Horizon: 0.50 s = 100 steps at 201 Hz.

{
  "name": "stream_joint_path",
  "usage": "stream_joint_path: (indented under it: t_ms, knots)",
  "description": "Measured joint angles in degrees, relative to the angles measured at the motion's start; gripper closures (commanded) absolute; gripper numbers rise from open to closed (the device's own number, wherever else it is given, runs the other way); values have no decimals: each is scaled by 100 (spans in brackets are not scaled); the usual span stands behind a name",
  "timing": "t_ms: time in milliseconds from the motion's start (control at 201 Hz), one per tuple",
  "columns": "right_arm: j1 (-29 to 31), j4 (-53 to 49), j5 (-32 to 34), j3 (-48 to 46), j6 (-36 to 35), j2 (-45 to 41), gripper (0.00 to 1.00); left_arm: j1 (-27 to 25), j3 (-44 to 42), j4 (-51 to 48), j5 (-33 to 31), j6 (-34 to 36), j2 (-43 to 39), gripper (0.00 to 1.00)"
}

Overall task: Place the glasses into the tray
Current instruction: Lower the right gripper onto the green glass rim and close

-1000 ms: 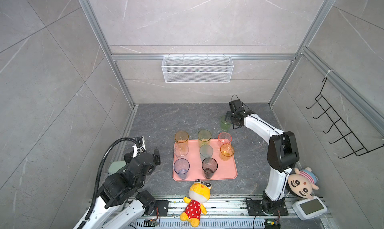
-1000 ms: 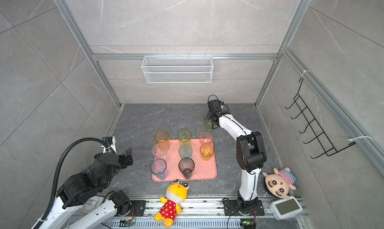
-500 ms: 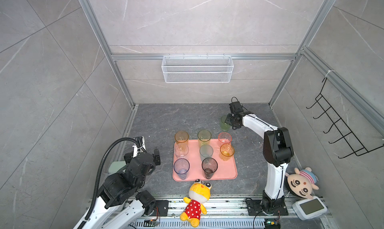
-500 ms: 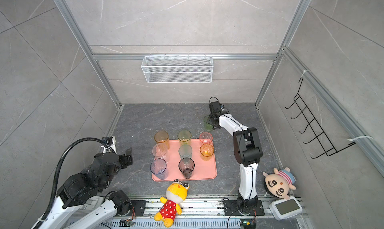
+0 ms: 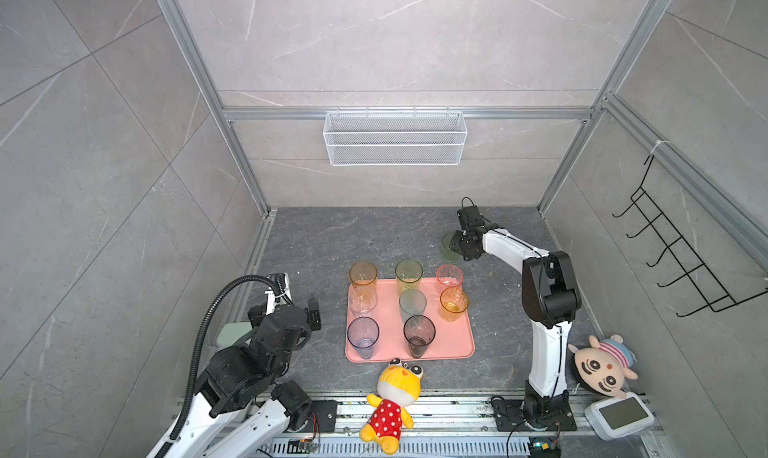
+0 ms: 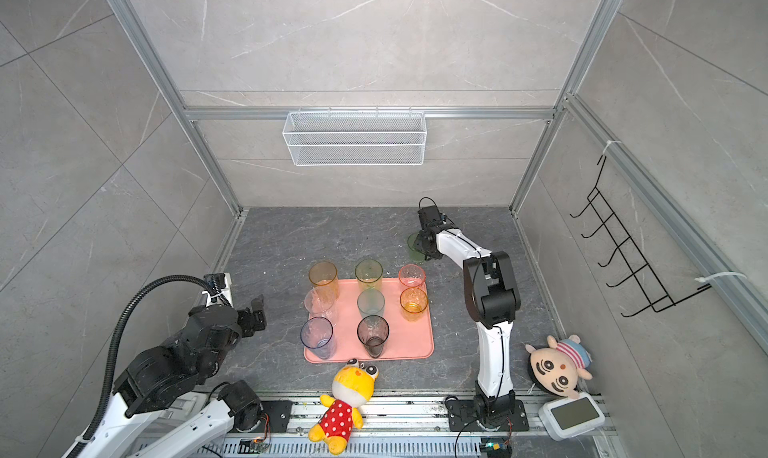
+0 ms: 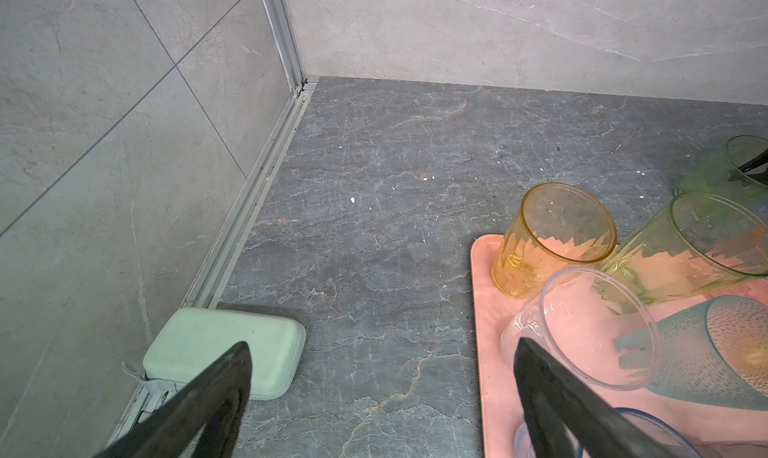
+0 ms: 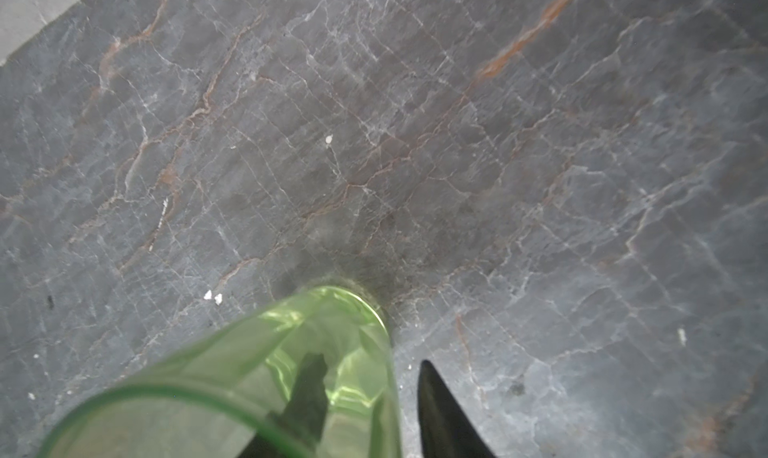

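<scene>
Since the right end effector (image 8: 370, 360) is parked right on the green glass (image 8: 249, 364), one finger dipped inside and the other just outside the wall, I'd say the step in hand is the pinch. Jaws are partway apart, and I can see a sliver of table (image 8: 540, 144) between the outer finger and the wall, so as far as I can tell nothing is gripped yet. The glass stands upright on the table directly under the end effector. It's off the tray (image 5: 451, 341), which lies close to the end effector, back toward the arm's own base and off to its left.

My tips: squeeze until both fingers sit flat on the wall before any lift, since a thin tapered wall held from one side will probably want to swing or slip. Go straight up first. The pink glass (image 5: 449, 275) is the closest one to the end effector on the way, with the short amber glass (image 5: 454, 304) right behind it, so carry high enough to clear both rims. The bare patch of tray past those two looks like the roomiest landing spot. Lower gently and let go only once the base is down.

Left end effector (image 7: 382, 343) is spread wide with nothing in it, well away from all this.
</scene>
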Motion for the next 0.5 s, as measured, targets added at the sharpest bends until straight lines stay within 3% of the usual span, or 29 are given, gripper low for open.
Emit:
stream_joint_path:
  t_ms: [498]
  knots:
    - [-2,-2,-15,125,-118,4,81,0,0,0,0,0,0,2]
